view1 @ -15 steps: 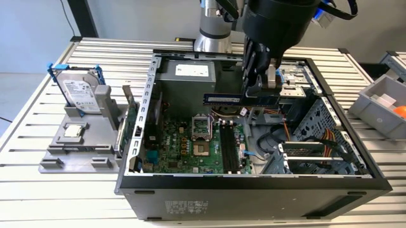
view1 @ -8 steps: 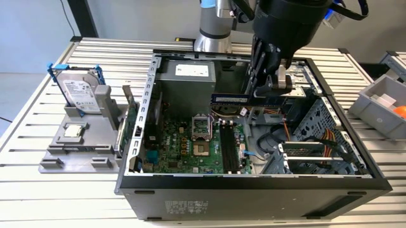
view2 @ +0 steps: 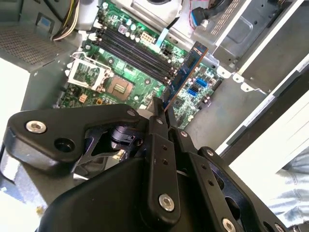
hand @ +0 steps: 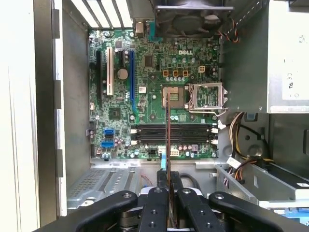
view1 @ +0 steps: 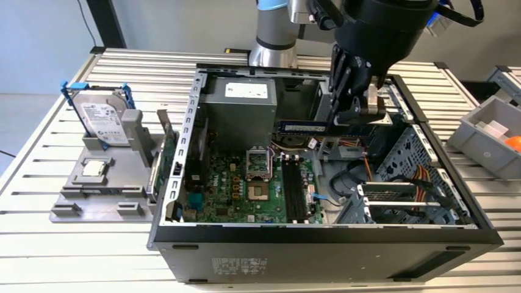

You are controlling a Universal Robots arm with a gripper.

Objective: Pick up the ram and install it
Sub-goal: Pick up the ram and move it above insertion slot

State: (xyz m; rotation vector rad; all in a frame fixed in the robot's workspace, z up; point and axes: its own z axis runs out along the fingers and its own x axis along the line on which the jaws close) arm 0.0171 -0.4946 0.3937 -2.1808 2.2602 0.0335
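Exterior view, left to right: hard drive point(view1: 104, 119) upright in a grey fixture point(view1: 89, 204), green card point(view1: 168, 163) on edge just beside the case wall. Then the open PC case point(view1: 326, 250), motherboard point(view1: 236, 189) flat on its floor. The gripper point(view1: 350, 116) sits over the far half of the case, jaws clamped on the ram point(view1: 305, 126) (blue stick, held level, clear of the board). In the first wrist view the ram point(hand: 167, 140) runs crosswise over the black memory slots point(hand: 188, 133), not seated. Grey bin point(view1: 480, 122) at far right.
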